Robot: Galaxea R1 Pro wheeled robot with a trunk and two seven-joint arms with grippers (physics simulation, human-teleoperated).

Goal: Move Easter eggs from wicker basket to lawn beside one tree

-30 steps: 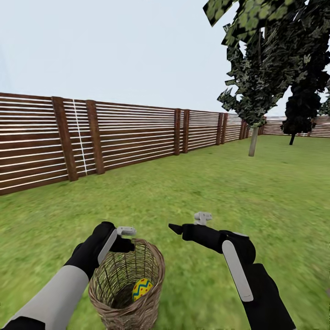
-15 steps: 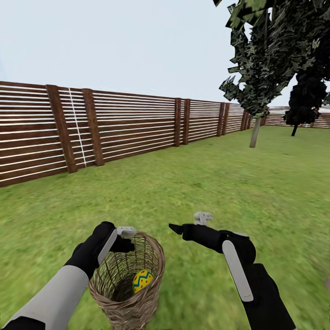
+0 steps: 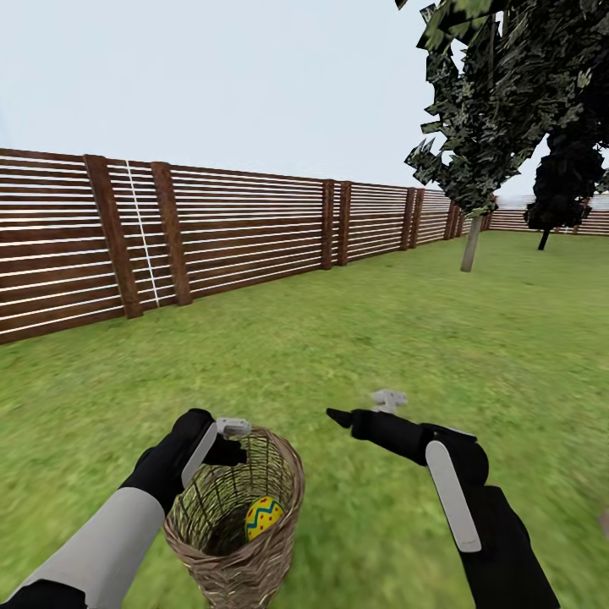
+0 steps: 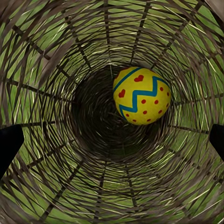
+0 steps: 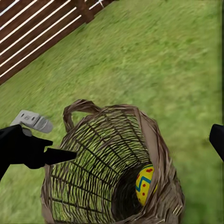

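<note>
The wicker basket (image 3: pixel 235 524) sits at the lower left of my head view, tipped so its mouth faces up toward me, over the lawn (image 3: pixel 364 338). Inside it I see one Easter egg (image 3: pixel 263 518), yellow with a blue zigzag band and red dots, lying against the wall low in the basket's right half. My left wrist camera looks straight down the weave and finds that egg (image 4: pixel 141 95) upper right of centre, resting on the side wall near the dark bottom.

My left pincer (image 3: pixel 227 440) is at the basket's upper left rim; its black tips stand wide apart at either edge of the wrist picture, spread, with nothing between them. My right pincer (image 3: pixel 340 416) hangs over bare grass just right of the basket, also spread and empty.

A thin-trunked tree (image 3: pixel 470 241) stands far off at upper right, by the slat fence (image 3: pixel 169 245).

Against half a second ago, basket, egg and left pincer lie as before; my right pincer has slid a little rightward, away from the basket.
</note>
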